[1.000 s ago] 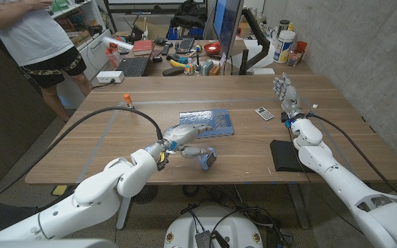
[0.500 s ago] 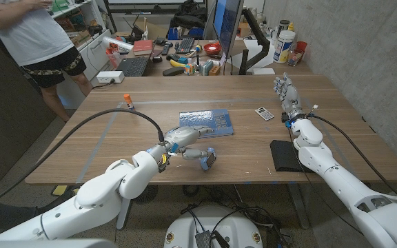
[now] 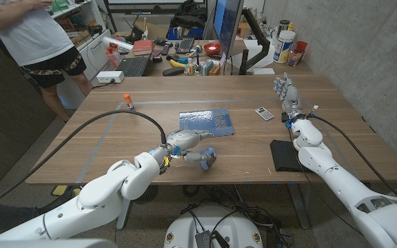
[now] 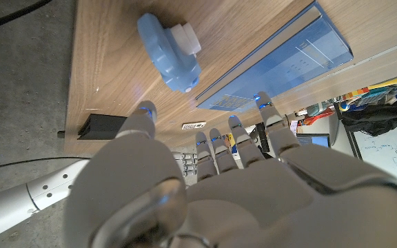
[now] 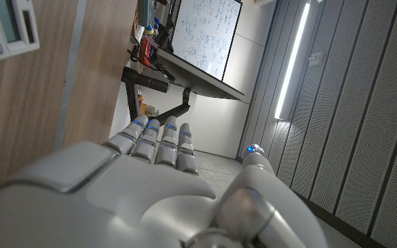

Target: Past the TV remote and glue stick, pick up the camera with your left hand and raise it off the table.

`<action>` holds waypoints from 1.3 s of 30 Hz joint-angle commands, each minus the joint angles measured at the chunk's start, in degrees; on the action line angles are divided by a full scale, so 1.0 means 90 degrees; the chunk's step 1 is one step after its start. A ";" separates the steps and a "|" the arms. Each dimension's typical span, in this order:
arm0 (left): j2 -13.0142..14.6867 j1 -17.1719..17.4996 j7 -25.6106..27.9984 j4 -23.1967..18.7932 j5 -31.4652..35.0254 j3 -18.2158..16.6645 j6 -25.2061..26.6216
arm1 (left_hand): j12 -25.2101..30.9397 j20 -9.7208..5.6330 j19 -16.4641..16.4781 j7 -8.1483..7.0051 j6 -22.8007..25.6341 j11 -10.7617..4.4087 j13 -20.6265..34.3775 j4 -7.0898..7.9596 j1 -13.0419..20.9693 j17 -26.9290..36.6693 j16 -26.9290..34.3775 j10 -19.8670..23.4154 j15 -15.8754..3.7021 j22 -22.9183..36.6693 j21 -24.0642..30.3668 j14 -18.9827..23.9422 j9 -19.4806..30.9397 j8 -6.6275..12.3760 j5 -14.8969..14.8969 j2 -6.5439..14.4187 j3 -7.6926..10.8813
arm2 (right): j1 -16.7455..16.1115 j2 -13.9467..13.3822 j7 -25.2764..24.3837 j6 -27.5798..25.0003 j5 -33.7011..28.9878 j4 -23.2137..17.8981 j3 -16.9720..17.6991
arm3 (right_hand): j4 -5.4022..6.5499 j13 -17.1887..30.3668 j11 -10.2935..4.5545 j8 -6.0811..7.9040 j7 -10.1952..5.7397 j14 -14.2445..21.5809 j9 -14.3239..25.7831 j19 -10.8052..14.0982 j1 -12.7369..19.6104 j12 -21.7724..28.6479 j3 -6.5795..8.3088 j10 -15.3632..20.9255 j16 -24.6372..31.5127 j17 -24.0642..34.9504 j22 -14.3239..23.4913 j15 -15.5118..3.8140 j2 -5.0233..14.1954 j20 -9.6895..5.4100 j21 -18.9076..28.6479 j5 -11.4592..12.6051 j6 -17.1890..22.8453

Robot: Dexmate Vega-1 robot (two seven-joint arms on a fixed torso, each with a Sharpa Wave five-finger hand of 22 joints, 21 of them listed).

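Now left hand (image 3: 185,140) lowered slightly.

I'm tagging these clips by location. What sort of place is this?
Probably a robotics lab or workshop. Behind the wooden table stands a cluttered bench with a monitor and a laptop; a whiteboard covered in writing hangs beyond, and the wall is bare concrete.

Even, bright indoor light (soft shadows), a glowing ceiling strip (image 5: 291,58), edges perhaps slightly distorted.
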 commanded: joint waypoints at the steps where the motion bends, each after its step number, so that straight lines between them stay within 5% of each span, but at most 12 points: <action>1: -0.0070 -0.0026 -0.0169 0.0025 0.0107 0.0102 0.0091 | 0.0002 0.0009 -0.0017 -0.0008 0.0057 -0.0002 0.0034 -0.0042 0.0072 0.0020 -0.0024 0.0029 0.0032 0.0028 -0.0013 0.0041 0.0024 0.0028 -0.0004 -0.0005 0.0026 | -0.0034 -0.0022 0.0015 -0.0005 0.0030 0.0006 0.0023 | -0.0024 0.0017 0.0000 0.0049 0.0017 0.0046 0.0033 0.0052 0.0034 0.0046 -0.0011 0.0073 -0.0023 0.0026 0.0007 -0.0002 -0.0014 -0.0062 -0.0017 0.0042 0.0041; 39: -0.0474 -0.0244 0.0095 0.0575 0.0175 0.0467 0.0180 | 0.0029 -0.0005 -0.0022 -0.0016 0.0214 -0.0058 0.0044 -0.0047 0.0155 0.0026 -0.0033 0.0169 0.0016 0.0031 -0.0082 0.0096 0.0027 0.0061 -0.0032 0.0009 0.0037 | -0.0105 -0.0109 0.0076 0.0074 0.0082 0.0035 0.0112 | -0.0025 0.0017 -0.0016 0.0049 0.0008 0.0051 0.0033 0.0076 0.0016 0.0044 -0.0044 0.0081 -0.0025 0.0031 0.0010 0.0004 -0.0024 -0.0037 -0.0063 0.0065 0.0058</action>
